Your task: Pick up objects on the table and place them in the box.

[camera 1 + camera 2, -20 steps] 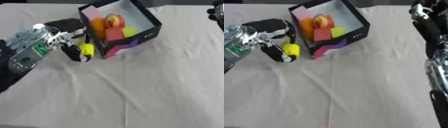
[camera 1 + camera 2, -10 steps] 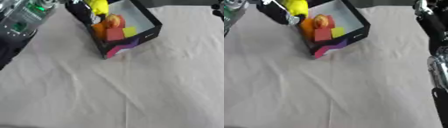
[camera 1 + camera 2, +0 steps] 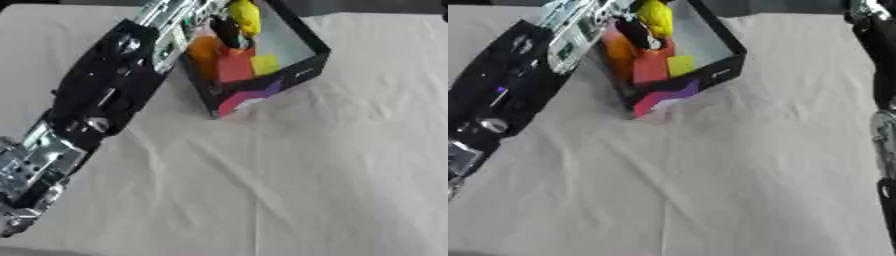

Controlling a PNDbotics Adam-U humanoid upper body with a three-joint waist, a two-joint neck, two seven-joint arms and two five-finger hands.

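- My left robot hand [image 3: 226, 22] reaches up from the lower left, with my arm [image 3: 105, 95] stretched slantwise across the table [image 3: 306, 190] to the box [image 3: 302, 75].
- Its dark fingers [image 3: 636, 32] are curled round a yellow object [image 3: 245, 15]; I am gripping it, held over the open top of the box, near the middle of its far side.
- The yellow object sits at the upper end of the robot hand, above my fingers, and looks clear of the things already lying inside.
- The box is black outside with a pale inner wall and a patch of pink, purple and white on its near corner. It stands tilted in the view, at the far middle of the table.
- Inside the box I see an orange piece [image 3: 203, 50] against the left wall, a red block [image 3: 234, 67] beside it, and a small yellow block [image 3: 265, 64] just to the right of the red one.
- My right arm [image 3: 881, 75] shows only as a dark and silver strip along the right edge of the right eye view; the robot hand on that side is only partly visible.
- The table is covered with a pale, creased cloth with soft folds running across it.
- Beyond the far edge of the table there is only a dark band; I cannot make out the room.
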